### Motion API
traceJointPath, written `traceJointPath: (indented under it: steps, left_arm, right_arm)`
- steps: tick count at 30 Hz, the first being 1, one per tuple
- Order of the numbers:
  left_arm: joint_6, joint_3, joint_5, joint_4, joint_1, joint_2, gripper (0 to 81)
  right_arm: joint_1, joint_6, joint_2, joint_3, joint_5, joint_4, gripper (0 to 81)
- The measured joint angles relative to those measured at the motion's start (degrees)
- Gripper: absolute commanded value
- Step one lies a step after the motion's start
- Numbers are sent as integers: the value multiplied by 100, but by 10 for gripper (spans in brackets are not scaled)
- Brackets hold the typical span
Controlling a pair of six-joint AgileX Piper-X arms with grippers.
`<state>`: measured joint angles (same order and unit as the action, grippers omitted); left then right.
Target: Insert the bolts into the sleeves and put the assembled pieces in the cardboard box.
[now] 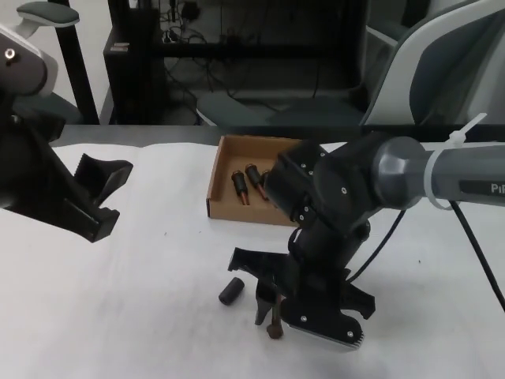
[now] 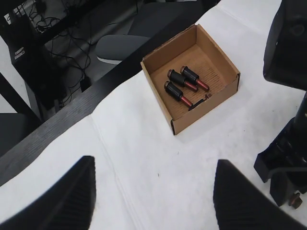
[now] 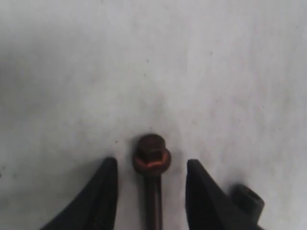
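A rusty bolt (image 3: 152,158) lies on the white bench cover, its head between the fingertips of my open right gripper (image 3: 152,178); the fingers (image 3: 98,199) stand on either side of the shaft without touching it. In the high view that gripper (image 1: 268,306) points down over the bolt (image 1: 274,327). A black sleeve (image 1: 231,292) lies just beside it, also seen as the sleeve (image 3: 249,201) close to one finger. The cardboard box (image 1: 237,210) holds assembled pieces (image 1: 240,186). My left gripper (image 1: 99,197) hovers open at the left, looking toward the box (image 2: 206,108) and its pieces (image 2: 178,91).
The right arm (image 1: 339,197) stands between the box and the bench's near edge, partly covering the box's right side. White cover (image 1: 142,300) spreads over the bench. Behind the far edge are dark frames, cables and a chair base (image 2: 120,45).
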<state>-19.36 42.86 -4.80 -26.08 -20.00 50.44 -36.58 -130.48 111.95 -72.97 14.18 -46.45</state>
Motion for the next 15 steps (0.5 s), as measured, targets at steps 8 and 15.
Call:
traceJointPath:
  steps: [8,15]
  left_arm:
    - [0,0,9,0,0,0,700]
    - [0,0,39,70,0,0,700]
  right_arm:
    - [0,4,58,-7,-9,403,462]
    - [0,43,182,-70,-9,387,414]
